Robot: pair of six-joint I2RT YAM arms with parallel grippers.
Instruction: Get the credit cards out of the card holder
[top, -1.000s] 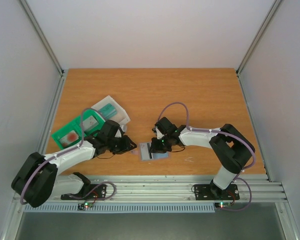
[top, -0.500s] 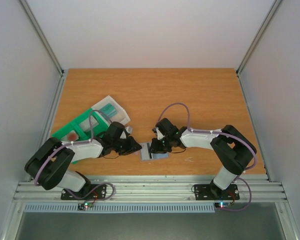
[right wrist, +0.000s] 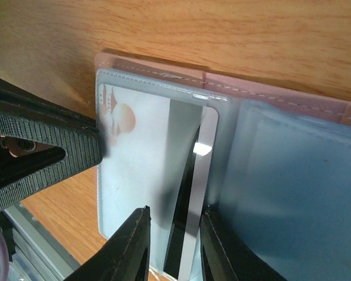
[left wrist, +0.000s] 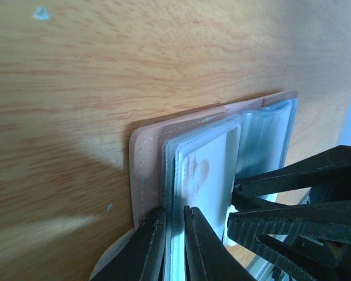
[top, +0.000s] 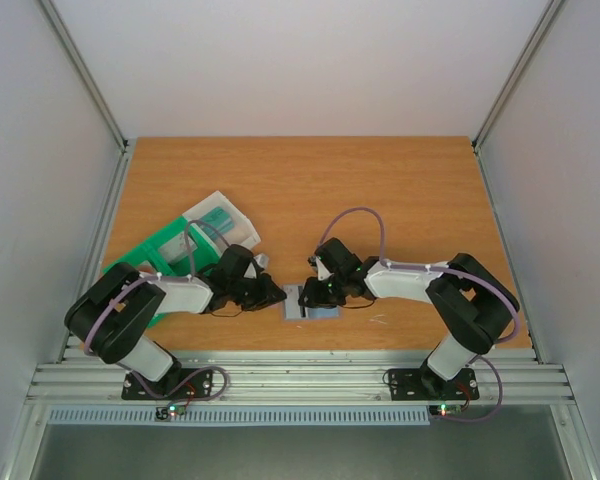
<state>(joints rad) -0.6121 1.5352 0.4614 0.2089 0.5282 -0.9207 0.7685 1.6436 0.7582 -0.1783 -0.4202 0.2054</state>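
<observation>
On the table (top: 380,180), left gripper (left wrist: 172,216) is closing on card holder (left wrist: 146,170)

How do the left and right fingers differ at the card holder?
The left fingers sit nearly together, closing on a sleeve edge of the card holder; the right fingers stand wider apart over a credit card in its pocket. Left reaches from the holder's left, right from its right. Both are black.

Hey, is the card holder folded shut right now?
No, the card holder lies spread open and flat on the table.
</observation>
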